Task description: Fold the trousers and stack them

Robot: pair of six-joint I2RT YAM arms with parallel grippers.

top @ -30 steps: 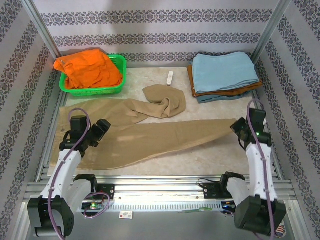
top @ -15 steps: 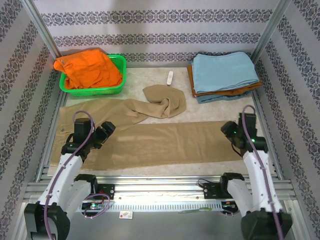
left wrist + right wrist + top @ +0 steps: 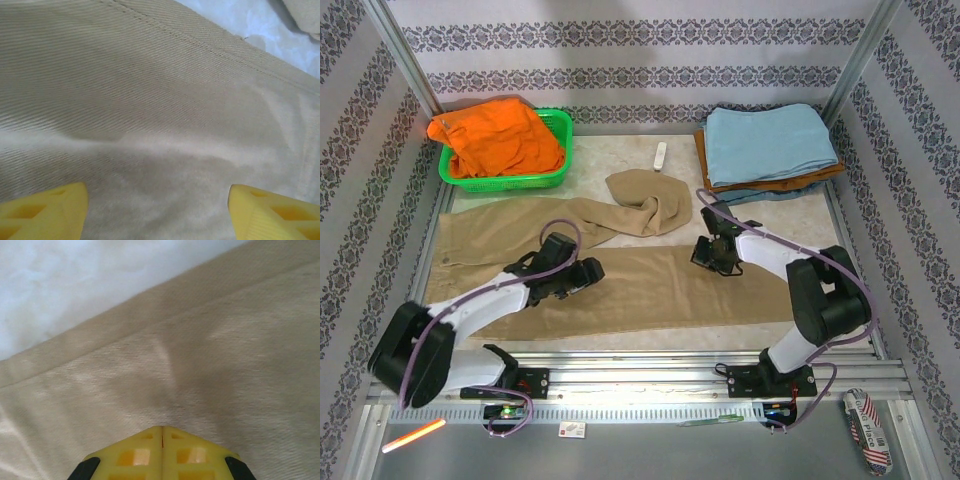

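Limp khaki-tan cotton trousers point(image 3: 650, 290) — best pinched at the seam ahead of the clenched right hand point(image 3: 707, 256); left hand point(image 3: 586, 271) released.

desk point(image 3: 610, 150) pale, marbled | trousers point(image 3: 650, 285) spread across front | green basket point(image 3: 505, 182) back-left | folded cloth stack point(image 3: 765, 145) back-right | small white object point(image 3: 660, 155) back-centre

The trousers point(image 3: 650, 285) lie across the table point(image 3: 615, 155); behind them, a basket point(image 3: 560, 125) left, a cloth stack point(image 3: 765, 140) right.

Open table point(image 3: 610, 150) between green basket point(image 3: 505, 183), far left, and folded cloth stack point(image 3: 765, 150), far right, interrupted by a small white object point(image 3: 660, 155); trousers point(image 3: 650, 285) cover the middle.
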